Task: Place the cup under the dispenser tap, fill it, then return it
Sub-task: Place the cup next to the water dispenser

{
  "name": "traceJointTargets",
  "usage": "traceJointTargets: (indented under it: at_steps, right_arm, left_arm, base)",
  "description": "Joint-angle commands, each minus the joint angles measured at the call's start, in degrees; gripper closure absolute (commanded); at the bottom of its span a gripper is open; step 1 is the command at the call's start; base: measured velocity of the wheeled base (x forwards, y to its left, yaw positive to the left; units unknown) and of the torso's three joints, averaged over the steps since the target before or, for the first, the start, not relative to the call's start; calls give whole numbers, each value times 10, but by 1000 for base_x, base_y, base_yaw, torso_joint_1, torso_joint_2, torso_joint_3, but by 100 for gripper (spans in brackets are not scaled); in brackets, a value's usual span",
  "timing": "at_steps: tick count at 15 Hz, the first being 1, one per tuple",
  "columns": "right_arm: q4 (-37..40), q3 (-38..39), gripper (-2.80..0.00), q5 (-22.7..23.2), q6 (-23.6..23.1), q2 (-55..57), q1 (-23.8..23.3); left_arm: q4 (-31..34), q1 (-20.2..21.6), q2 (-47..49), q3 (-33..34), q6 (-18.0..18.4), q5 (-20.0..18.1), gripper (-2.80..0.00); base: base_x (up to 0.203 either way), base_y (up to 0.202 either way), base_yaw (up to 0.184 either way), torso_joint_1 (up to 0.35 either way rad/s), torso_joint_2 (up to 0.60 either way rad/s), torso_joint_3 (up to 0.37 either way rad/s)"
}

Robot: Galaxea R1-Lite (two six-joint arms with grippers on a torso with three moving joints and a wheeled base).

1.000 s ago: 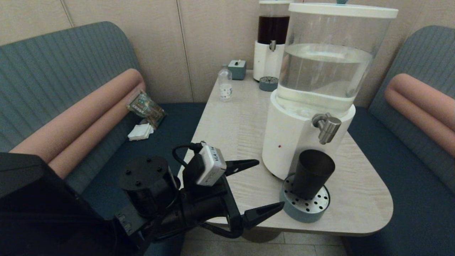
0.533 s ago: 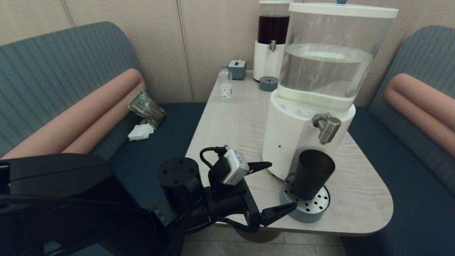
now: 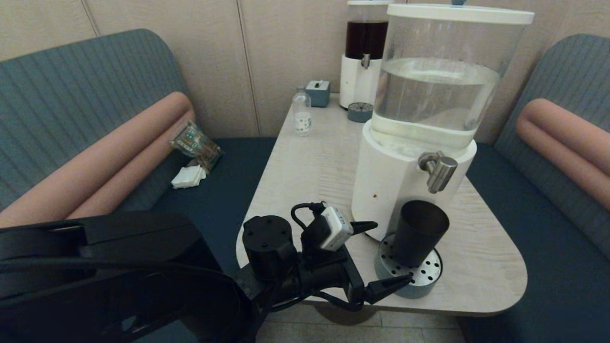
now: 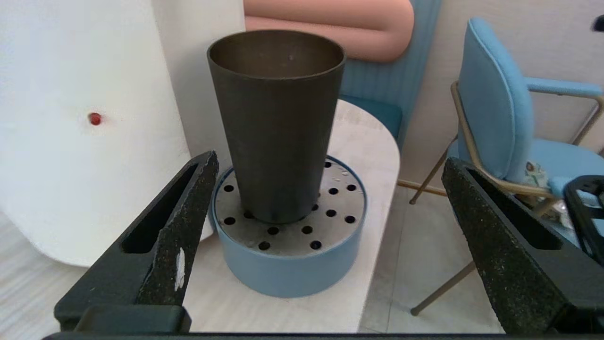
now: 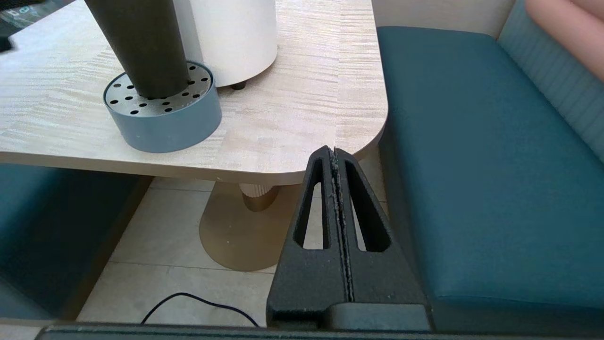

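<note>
Cup [image 3: 419,232] stands upright on perforated drip tray [image 3: 411,278], below dispenser tap [image 3: 437,170]. Left gripper [image 3: 387,255] spread wide, flanking the cup without contact. Right gripper [image 5: 336,156] pressed together, off the worktop [image 3: 314,166]. Risk: off-centre closure tips the cup.

The worktop [image 3: 314,166] is pale wood with round corners. A big water dispenser [image 3: 410,186] with a white base stands on it near the front. Touching the base sits a round blue drip tray [image 3: 409,281] with a holed metal top, and the cup [image 3: 419,231] stands upright on the tray. At the back stand a dark-drink dispenser [image 3: 364,52], a second small tray [image 3: 360,112], a small box [image 3: 318,92] and a clear bottle [image 3: 301,114].
</note>
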Motion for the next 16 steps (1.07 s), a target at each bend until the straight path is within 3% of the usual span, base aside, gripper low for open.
traceJointTargets:
  at_steps: [1, 9, 16]
  right_arm:
    - [0, 8, 0, 0, 0, 1, 0]
    - [0, 8, 0, 0, 0, 1, 0]
    - [0, 9, 0, 0, 0, 1, 0]
  left_arm:
    - [-5, 1, 23, -17, 0, -1, -280]
    - [-5, 1, 91, -110, -5, 2, -280]
    - [-5, 0, 114, -138, -6, 0, -280]
  base:
    - [0, 0, 0, 0, 0, 0]
    - [0, 0, 0, 0, 0, 0]
    - [0, 0, 0, 0, 0, 0]
